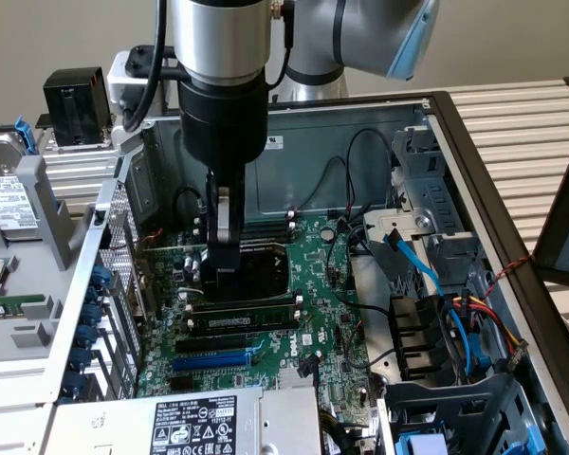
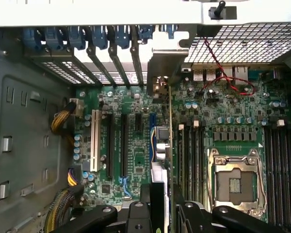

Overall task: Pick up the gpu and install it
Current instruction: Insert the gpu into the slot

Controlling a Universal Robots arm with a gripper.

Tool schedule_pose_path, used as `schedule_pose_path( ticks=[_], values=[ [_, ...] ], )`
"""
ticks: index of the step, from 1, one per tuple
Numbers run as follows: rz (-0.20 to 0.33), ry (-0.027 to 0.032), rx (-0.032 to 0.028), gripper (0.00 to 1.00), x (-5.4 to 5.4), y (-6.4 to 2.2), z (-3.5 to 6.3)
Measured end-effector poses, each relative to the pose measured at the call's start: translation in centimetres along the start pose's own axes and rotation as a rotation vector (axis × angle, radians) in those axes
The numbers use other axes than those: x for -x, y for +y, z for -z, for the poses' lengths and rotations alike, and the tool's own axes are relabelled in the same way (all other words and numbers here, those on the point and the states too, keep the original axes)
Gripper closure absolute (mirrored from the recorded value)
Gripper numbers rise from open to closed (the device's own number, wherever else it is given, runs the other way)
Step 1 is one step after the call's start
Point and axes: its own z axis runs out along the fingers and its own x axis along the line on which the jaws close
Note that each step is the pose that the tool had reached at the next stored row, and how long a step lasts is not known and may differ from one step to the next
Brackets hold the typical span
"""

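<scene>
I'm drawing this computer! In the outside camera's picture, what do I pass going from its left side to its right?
Grey drive tray → end effector, gripping the gpu → light blue cable → bundle of coloured wires → dark panel.

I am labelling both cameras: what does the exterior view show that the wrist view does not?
Exterior view: the arm above the case, the power supply label, a blue cable. Wrist view: the gpu edge-on with its silver bracket by the rear slot openings, a white slot. Both: the green motherboard and the gripper holding the gpu.
</scene>
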Motion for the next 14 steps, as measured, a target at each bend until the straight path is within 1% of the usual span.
schedule_pose_path(
  ticks=[2,4,5,8,11,14],
  values=[
    [0.000,-0.0001,-0.0027,0.73,0.0,0.18,-0.37],
    [0.000,-0.0007,-0.0030,0.73,0.0,0.48,-0.72],
    [0.000,-0.0023,-0.0029,0.73,0.0,0.64,-0.87],
    [0.001,-0.0094,-0.0027,0.73,0.0,0.87,-1.33],
    [0.001,-0.0127,-0.0025,0.73,0.0,1.04,-1.87],
    [0.002,-0.0179,-0.0023,0.73,-0.2,1.11,-2.27]
  ],
)
